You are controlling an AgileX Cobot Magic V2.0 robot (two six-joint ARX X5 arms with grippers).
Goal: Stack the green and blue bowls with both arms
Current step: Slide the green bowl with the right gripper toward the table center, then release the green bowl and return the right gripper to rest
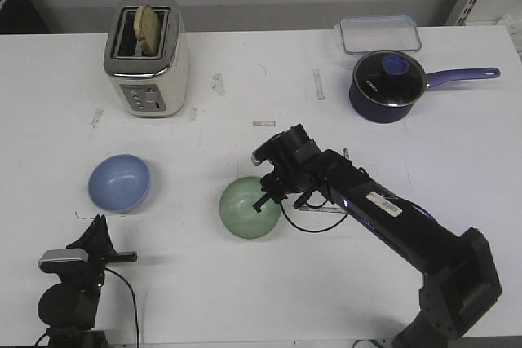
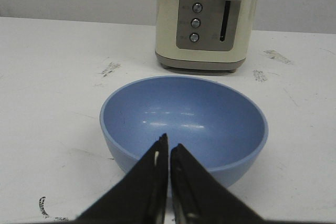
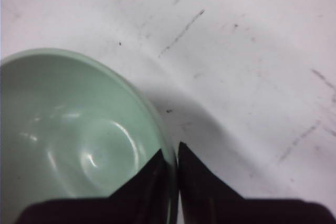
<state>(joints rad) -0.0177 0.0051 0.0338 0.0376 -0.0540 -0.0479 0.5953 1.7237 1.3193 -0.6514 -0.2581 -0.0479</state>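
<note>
Over green bowl point(image 1: 247, 208) rim, right claw point(image 3: 172, 157) seemingly pinches

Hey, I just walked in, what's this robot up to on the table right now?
The right gripper is pinched on the rim of the green bowl, one finger inside and one outside, near the middle of the white table. The left gripper is shut with nothing in it, pointing at the blue bowl, which sits by itself in front of the toaster. The bowls are apart, not yet stacked. A lidded navy saucepan and a clear container sit at the far right.
</note>
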